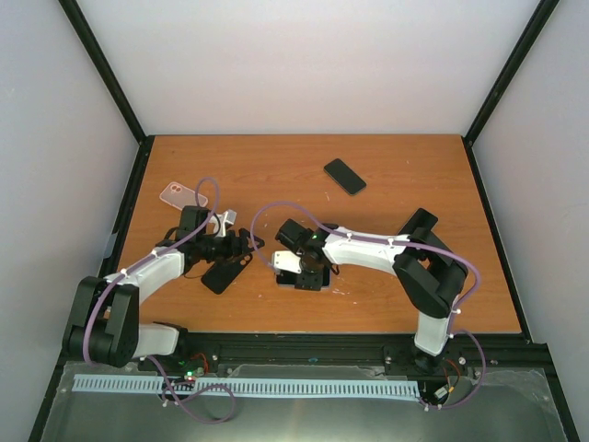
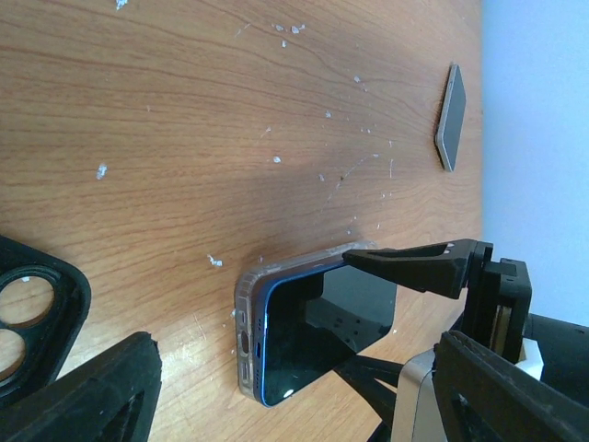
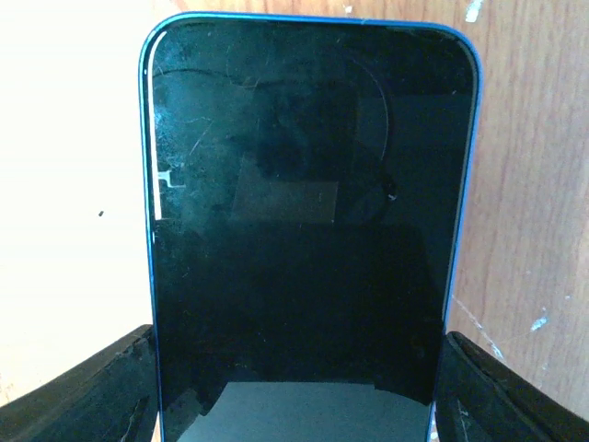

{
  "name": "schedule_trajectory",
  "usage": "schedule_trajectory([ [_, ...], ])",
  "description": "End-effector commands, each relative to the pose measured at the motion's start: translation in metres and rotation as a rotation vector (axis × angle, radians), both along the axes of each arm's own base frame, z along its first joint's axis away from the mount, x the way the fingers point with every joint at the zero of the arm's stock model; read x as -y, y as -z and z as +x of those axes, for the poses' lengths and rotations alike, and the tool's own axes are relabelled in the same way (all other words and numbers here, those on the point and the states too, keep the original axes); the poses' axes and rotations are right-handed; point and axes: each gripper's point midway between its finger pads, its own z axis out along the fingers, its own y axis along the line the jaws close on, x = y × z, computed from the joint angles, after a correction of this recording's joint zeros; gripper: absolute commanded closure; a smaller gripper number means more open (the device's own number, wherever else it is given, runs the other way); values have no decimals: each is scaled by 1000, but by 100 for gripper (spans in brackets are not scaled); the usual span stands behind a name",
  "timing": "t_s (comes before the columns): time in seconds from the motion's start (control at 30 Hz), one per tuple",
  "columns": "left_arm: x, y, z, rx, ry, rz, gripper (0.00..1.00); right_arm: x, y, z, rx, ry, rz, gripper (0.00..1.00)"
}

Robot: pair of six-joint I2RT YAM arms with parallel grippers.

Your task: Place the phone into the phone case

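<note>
Arms meet near the middle of the wooden table [image 1: 414, 184] in your top view. Your right gripper [image 1: 304, 273] points down onto the blue phone [image 1: 294, 282], which lies flat near the front edge. Your left gripper [image 1: 243, 247] hangs just left of it, aimed toward it. A black case [image 1: 224, 274] lies under that left wrist. Further back, a black phone [image 1: 344, 176] lies well apart from both arms, and a pink case [image 1: 182, 194] lies near the left edge.

From your left wrist, the 2 left fingers [image 2: 92, 396] stand spread wide at the bottom corners of the view, touching nothing. Between and beyond them you see the blue phone screen-up on the wood, with a clear case [image 2: 294, 262] wrapping its near end and its upper side. One finger of the right gripper lies along that upper side. The black case shows its camera holes at the left edge, and another dark object lies far off near the table's right edge.

From your right wrist, the dark screen fills the frame, blue rim around it. Your 2 right fingers [image 3: 92, 396] press against the phone's long sides, 1 on each, pinching it across its width. A pale strip runs along the screen's left edge. You cannot tell from here how fully the phone sits in the case.
</note>
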Motion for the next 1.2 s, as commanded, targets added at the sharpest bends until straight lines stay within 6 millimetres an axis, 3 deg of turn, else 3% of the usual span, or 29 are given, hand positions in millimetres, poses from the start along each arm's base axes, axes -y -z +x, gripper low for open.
schedule_trajectory([
  [0.0, 0, -3, 2, 10, 2, -19, 19, 7, -6, 8, 42, 29, -60, 32],
  [0.23, 0, -4, 4, 11, -2, -22, 19, 14, -12, 6, 26, 72, -93, 31],
  [0.5, 1, 2, 2, -9, 9, -20, 19, 1, -2, -4, -51, 40, -49, 29],
  [0.73, 6, 2, 0, -9, 21, -27, 20, -6, 4, 3, -36, 45, -46, 27],
  [0.9, 15, 8, -3, -27, 46, -36, 25, -16, -10, 4, -32, 54, 29, 19],
  [1.07, 29, 15, -7, -49, 84, -42, 32, -8, -9, -1, -37, 95, 39, 11],
  [1.17, 36, 17, -8, -49, 102, -36, 36, -3, -19, 8, -5, 181, 69, 10],
])
